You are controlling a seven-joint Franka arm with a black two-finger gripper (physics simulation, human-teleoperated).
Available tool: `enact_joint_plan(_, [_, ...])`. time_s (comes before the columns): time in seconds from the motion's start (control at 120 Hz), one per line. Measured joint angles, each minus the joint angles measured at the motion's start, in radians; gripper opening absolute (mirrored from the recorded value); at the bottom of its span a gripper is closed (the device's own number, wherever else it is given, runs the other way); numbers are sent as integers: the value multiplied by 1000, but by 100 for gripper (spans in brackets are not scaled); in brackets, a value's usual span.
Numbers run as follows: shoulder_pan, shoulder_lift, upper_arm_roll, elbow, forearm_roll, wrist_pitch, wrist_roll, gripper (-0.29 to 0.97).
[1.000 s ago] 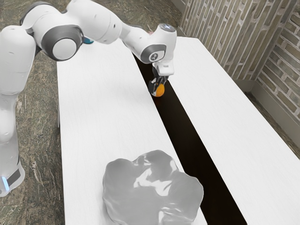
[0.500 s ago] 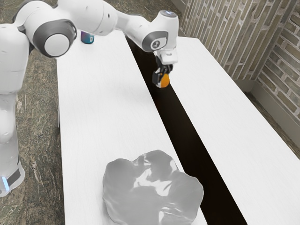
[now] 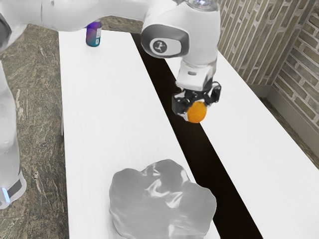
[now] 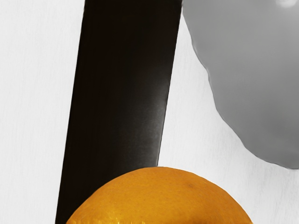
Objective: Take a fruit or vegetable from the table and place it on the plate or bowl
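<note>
An orange (image 3: 197, 112) hangs in the air above the dark gap between the two white tables, with my black gripper (image 3: 196, 102) shut on it from above. In the wrist view the orange (image 4: 161, 198) sits just under my hand. The grey wavy-edged plate (image 3: 160, 200) lies on the near end of the white table at the exterior view's left, well in front of the gripper. The wrist view catches part of the plate (image 4: 252, 79) beyond the orange, across the dark gap (image 4: 121, 107).
Two long white tables (image 3: 104, 114) run side by side with a dark gap (image 3: 209, 164) between them. A small blue and purple can (image 3: 93, 34) stands at the far end of the left table. Brick walls rise at the exterior view's right.
My gripper has lifted the orange and carried it along the gap toward the near end, closer to the plate. The arm has swung forward with it.
</note>
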Motion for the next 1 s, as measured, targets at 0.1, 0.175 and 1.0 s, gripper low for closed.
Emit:
enact_joint_plan(0.1, [-6,-26,-139,-3,7,-36,-40,23])
enact_joint_plan(0.175, [-2,-40,-204,-13,9,-58,-70,23])
enact_joint_plan(1.0, [6,-82,-316,-131,-9,-135,-292,63])
